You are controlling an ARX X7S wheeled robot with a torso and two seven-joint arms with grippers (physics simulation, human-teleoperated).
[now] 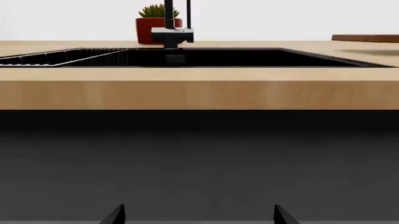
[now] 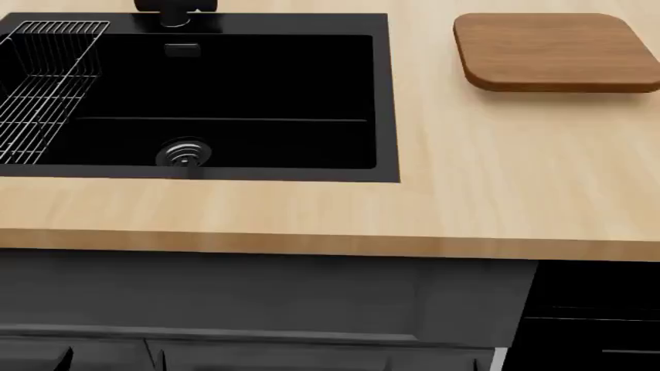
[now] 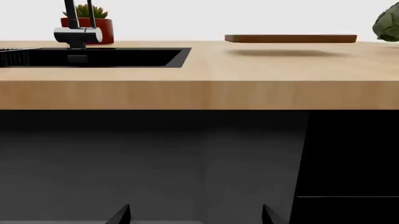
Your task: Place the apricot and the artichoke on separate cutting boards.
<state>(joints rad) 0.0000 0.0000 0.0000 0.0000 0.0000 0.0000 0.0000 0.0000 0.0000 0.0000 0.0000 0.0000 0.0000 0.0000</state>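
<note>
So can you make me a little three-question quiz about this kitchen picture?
1. True or false: the smooth cutting board has an apricot on it.
2. What sits inside the black sink at the robot's left? A) wire rack B) sponge C) plate
3. Fill in: behind the faucet stands a plant in a ___ pot.

Key: 1 false, the board is bare. 2 A, the wire rack. 3 red.
</note>
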